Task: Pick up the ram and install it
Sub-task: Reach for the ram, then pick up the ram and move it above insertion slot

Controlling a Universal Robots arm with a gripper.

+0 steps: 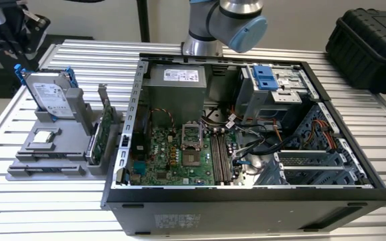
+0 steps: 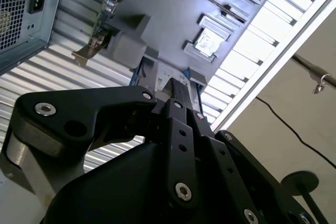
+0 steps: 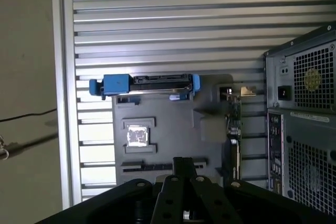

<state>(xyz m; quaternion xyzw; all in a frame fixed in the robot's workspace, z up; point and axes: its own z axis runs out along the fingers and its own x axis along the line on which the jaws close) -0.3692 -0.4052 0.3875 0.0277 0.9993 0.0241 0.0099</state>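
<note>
The exterior view gives me the whole layout. The open computer case (image 1: 247,211) lies on the slatted table (image 1: 45,211), and the arm (image 1: 236,20) rises behind it and is cut off at the frame's top edge. The grey holder (image 1: 28,170) sits on the exterior view's left of the case. It carries the hard drive (image 1: 45,93) in its blue caddy, the square processor chip (image 1: 43,137) and the expansion card (image 1: 104,128) standing on edge next to the case.

In both wrist views I see the tool (image 3: 182,161) hanging above that holder, clear of the case and touching nothing. Its two fingertips meet with no gap between them and nothing is held.

The ram (image 3: 144,166) is hard to make out. In the first wrist view I take it to be the thin dark strip lying edge-on in the holder's long slot, on the far side of the chip from the hard drive. The tool's tip covers part of it. In the exterior view the same slot is only a dark line, and I cannot tell its colour or see its chips.

The second wrist view looks along the tool's linkages, which block the holder's near end. The memory slots (image 1: 220,155) on the board show in the exterior view, but I cannot tell whether any is filled.
</note>
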